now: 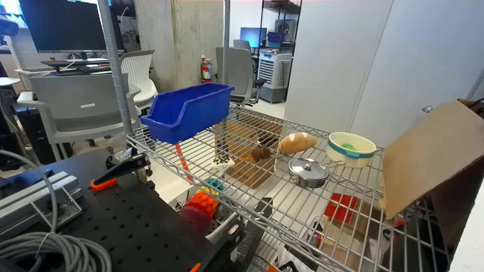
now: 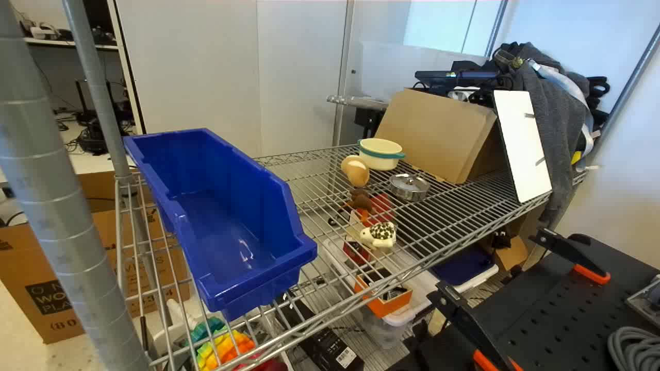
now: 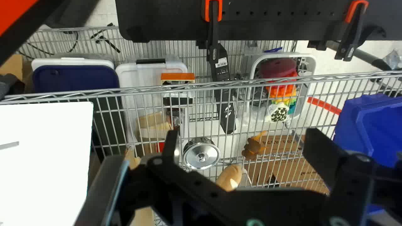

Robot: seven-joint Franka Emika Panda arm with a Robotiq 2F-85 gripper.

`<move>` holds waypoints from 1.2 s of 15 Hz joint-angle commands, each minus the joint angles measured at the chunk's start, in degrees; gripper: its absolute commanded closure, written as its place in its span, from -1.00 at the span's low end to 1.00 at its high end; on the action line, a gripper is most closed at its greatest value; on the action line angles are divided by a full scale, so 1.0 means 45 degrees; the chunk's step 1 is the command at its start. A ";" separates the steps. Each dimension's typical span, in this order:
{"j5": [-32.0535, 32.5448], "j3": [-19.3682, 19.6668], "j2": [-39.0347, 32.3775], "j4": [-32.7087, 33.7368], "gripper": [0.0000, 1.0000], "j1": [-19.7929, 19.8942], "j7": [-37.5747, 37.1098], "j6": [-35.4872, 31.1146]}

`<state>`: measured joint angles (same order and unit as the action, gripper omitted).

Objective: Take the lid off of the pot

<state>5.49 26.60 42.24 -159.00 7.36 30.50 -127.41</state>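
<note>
The small silver lid (image 1: 302,174) sits flat on the low silver pot (image 1: 308,183), on the wire shelf. Both exterior views show the lid (image 2: 408,182) with its small round knob on top, and the pot (image 2: 406,194) under it. In the wrist view the lid (image 3: 209,158) appears left of centre, near the left fingertip, with part of the pot's side (image 3: 199,140) behind it. My gripper (image 3: 241,139) is wide open and empty, with the shelf below. The gripper is out of view in both exterior views.
A toy bread (image 1: 297,142) and a pale bowl with a teal band (image 1: 351,150) stand near the pot. A brown toy (image 1: 261,153), a spotted toy (image 2: 380,234), a blue bin (image 1: 193,109), a cardboard box (image 2: 433,134) and a white panel (image 2: 522,147) are on the wire shelf (image 1: 264,217).
</note>
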 commanded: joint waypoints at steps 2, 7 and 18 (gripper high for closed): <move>-0.0197 -0.0211 -0.0058 0.0015 -1.00 0.0199 0.0140 0.0021; -0.0297 -0.0264 -0.0311 0.0125 -1.00 0.0061 -0.0008 -0.0245; -0.0949 -0.1626 -0.7402 0.4229 -1.00 -0.2345 -0.2559 -0.2661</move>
<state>1.16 19.74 20.19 -147.94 -0.96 21.99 -138.91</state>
